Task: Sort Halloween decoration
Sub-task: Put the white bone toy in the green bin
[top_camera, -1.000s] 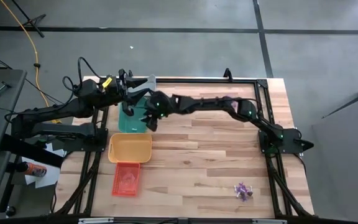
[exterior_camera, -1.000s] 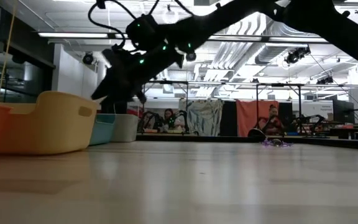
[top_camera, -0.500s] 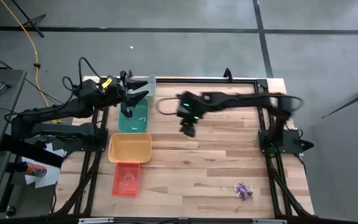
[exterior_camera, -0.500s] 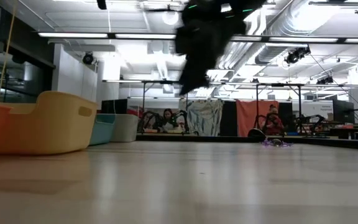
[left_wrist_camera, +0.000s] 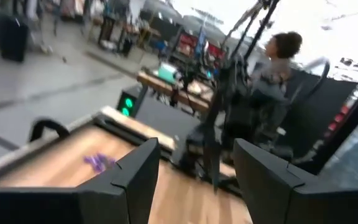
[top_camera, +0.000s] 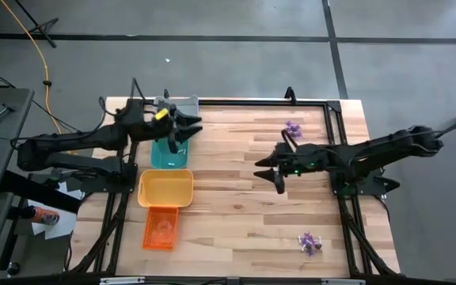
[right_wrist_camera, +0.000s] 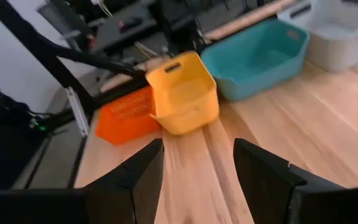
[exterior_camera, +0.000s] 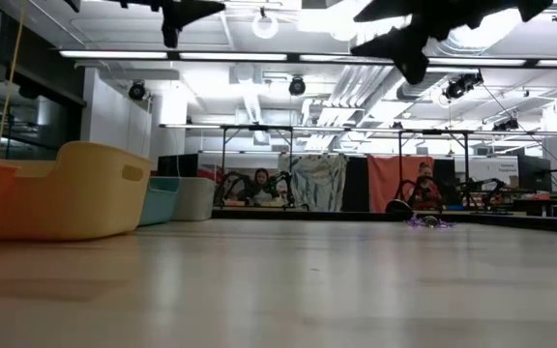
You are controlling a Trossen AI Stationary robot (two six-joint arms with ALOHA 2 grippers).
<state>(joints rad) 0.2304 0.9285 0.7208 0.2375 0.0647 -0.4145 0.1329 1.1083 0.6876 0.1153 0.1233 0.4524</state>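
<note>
The Halloween decoration shows as two small clusters of purple trinkets lying on the wooden table: one near the far edge (top_camera: 293, 127), also in the left wrist view (left_wrist_camera: 98, 162), and one near the near right corner (top_camera: 309, 243). My left gripper (top_camera: 188, 127) hovers open above the teal tray (top_camera: 167, 154), empty. My right gripper (top_camera: 270, 174) hangs open over the middle of the table, between the trays and the trinkets, and holds nothing. In the low view both grippers are high above the table, the left (exterior_camera: 177, 14) and the right (exterior_camera: 404, 43).
Four trays stand in a row along the table's left side: grey (top_camera: 187, 103) farthest, then teal, yellow (top_camera: 165, 188) and orange (top_camera: 159, 228) nearest. The right wrist view shows the yellow tray (right_wrist_camera: 182, 99). A black frame (top_camera: 323, 101) borders the table. People sit in the room behind.
My right gripper has swung away from above the teal tray toward the table's right, crossing to the middle of the table and staying raised. My left gripper has shifted a little toward the right over the teal tray. The trinket clusters have kept still.
</note>
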